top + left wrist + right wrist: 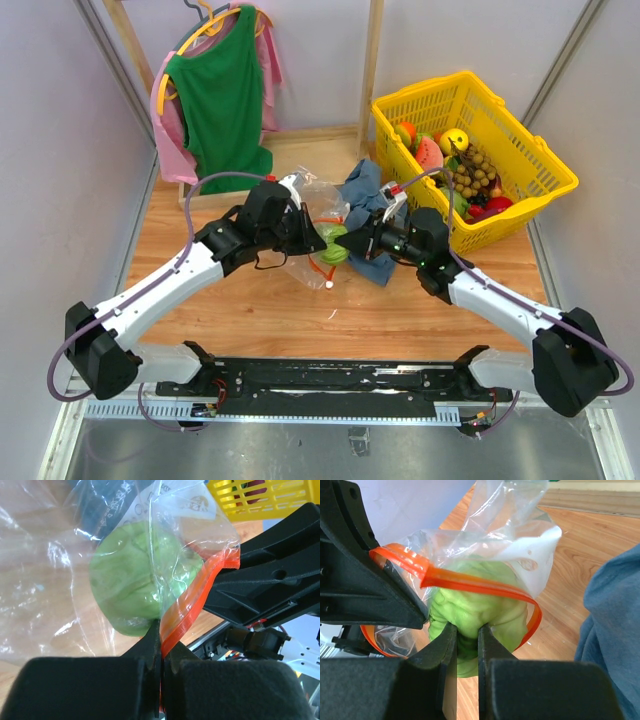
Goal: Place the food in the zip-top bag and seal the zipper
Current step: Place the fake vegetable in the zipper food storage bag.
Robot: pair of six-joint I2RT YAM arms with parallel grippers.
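A pale-green cabbage sits in the mouth of the clear zip-top bag, seen through the plastic as a green ball. The red-orange zipper arches over it. My right gripper is shut on the cabbage's near side. My left gripper is shut on the zipper strip at the bag's edge. From above, both grippers, left and right, meet at the cabbage mid-table. Most of the bag lies crumpled behind them.
A yellow lattice basket with several toy fruits stands at the back right, close behind the right arm. A blue-grey cloth lies between bag and basket, also in the right wrist view. A green shirt hangs at the back left.
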